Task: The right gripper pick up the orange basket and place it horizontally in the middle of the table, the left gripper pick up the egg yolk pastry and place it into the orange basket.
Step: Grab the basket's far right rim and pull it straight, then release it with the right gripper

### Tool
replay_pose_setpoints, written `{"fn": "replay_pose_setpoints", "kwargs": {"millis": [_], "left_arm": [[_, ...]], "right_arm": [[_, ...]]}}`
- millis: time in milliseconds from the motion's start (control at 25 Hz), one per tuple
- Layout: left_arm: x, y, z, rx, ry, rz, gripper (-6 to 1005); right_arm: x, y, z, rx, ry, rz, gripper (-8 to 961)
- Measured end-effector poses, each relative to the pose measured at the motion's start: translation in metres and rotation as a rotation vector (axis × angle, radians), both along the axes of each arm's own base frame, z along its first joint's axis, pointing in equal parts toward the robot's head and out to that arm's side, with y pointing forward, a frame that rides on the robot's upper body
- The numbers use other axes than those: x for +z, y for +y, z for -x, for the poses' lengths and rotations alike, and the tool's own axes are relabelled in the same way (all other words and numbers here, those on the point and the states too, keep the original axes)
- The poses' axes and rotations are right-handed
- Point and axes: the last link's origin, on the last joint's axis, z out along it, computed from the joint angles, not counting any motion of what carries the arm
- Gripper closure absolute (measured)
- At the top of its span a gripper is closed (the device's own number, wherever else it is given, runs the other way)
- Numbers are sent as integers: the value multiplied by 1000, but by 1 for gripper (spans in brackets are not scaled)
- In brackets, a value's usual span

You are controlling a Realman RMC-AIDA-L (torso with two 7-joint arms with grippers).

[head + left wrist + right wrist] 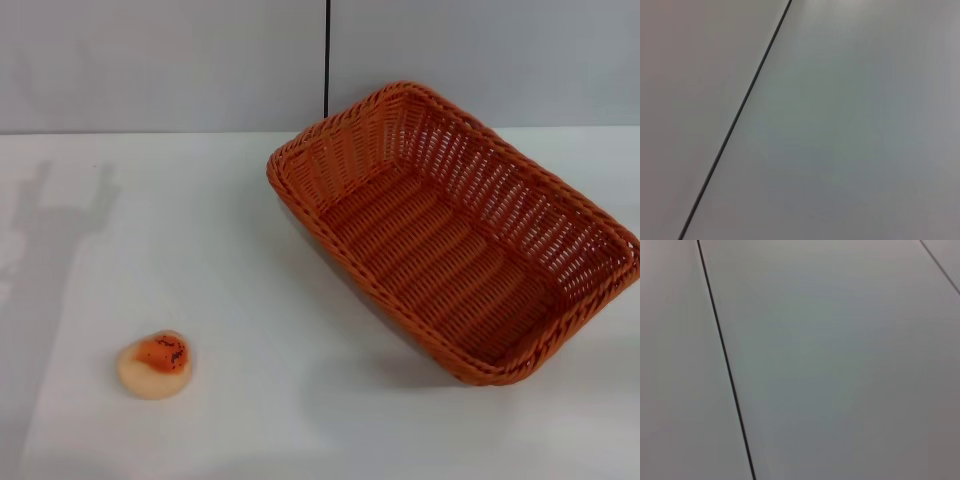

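In the head view the orange basket point(455, 230) lies on the right half of the white table point(250, 300), turned at an angle with one corner toward the back wall; nothing is inside it. The egg yolk pastry point(154, 365), a small cream bun with an orange-brown seeded top, sits on the table at the front left, well apart from the basket. Neither the left gripper nor the right gripper shows in any view. Both wrist views show only a plain grey panelled surface with a thin dark seam.
A grey wall with a vertical dark seam point(326, 60) stands behind the table. A faint shadow of an arm falls on the table's left side point(50, 230). Open tabletop lies between pastry and basket.
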Motion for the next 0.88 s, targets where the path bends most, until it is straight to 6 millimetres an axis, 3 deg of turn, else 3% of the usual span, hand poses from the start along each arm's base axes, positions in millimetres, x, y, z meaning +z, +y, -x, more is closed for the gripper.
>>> {"fn": "replay_pose_setpoints", "kwargs": {"millis": [40,320,400,600,640,680,720,760,840,880], "left_arm": [[1,2,0,1,10,-3,140],[4,6,4,14,37,-2,140],[4,7,4,18,38,1,140],[5,12,2,14,34,-2,140],[6,13,2,12,34,-2,140],[6,13,2,12,34,-2,140],[5,14,2,15,35,0,140],[5,14,2,15,35,0,140],[4,14,2,19,35,3,140],[4,14,2,19,35,3,140]], "right_arm": [[1,4,2,6,-17,12,718],[2,26,20,116,-97,183,537],[3,30,24,149,-86,227,534],[24,50,53,333,-108,563,529],[34,63,68,368,-109,750,530],[34,63,68,368,-109,750,530],[41,73,80,354,-122,908,530],[41,73,80,354,-122,908,524],[47,87,102,260,-199,1138,512],[47,87,102,260,-199,1138,506]]}}
